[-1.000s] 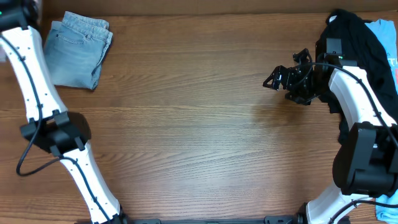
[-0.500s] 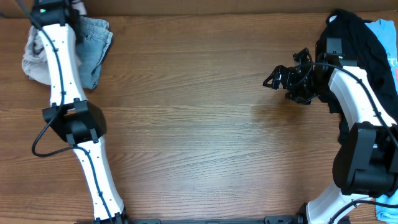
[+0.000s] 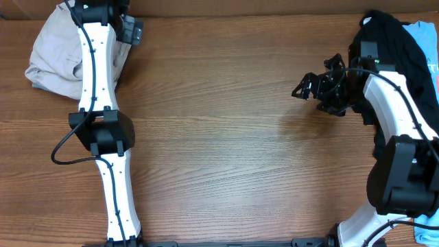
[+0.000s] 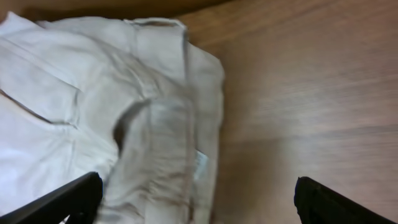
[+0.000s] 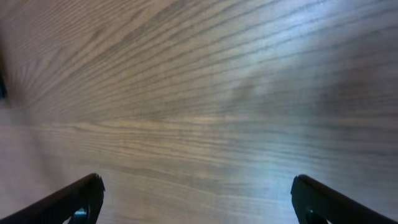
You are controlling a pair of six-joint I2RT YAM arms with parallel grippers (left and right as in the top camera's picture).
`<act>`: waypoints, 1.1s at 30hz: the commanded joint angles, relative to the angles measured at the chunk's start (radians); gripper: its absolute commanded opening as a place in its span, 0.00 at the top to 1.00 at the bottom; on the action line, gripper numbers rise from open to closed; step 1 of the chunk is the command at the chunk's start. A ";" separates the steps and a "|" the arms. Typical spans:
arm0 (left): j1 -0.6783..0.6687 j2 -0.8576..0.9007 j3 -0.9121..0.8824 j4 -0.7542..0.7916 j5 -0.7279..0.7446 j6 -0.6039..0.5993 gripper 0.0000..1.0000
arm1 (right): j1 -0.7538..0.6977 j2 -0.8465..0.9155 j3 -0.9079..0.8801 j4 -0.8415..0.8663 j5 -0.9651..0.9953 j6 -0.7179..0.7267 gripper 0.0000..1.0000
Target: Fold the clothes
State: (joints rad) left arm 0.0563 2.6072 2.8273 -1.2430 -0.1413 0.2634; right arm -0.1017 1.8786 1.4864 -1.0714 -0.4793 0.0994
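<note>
The clothes (image 3: 58, 58), a pale beige crumpled garment with seams and a waistband, lie in a heap at the table's far left corner. In the left wrist view the clothes (image 4: 93, 106) fill the left half, resting on the wood. My left gripper (image 3: 134, 30) hangs open just right of the heap's far edge. Its black fingers (image 4: 68, 199) stand wide apart above the garment's edge, gripping nothing. My right gripper (image 3: 305, 86) hovers open over bare wood at the right, and its fingertips (image 5: 74, 199) frame only table.
A black garment (image 3: 391, 41) is piled at the far right edge, with a light blue one (image 3: 422, 34) behind it. The left arm (image 3: 96, 103) stretches from the front edge up across the table's left side.
The left arm swung in from the left with the beige clothes, opened, and let them drop over the denim piece. The right arm has not moved.
</note>
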 commanded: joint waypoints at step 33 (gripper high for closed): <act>-0.116 -0.475 0.022 -0.043 0.190 -0.137 0.00 | 0.002 -0.282 1.203 -0.622 -0.094 -0.017 0.00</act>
State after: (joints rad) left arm -0.0696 2.1380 2.8429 -1.2881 0.0345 0.1474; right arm -0.1020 1.5833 2.6835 -1.6947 -0.6056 0.1047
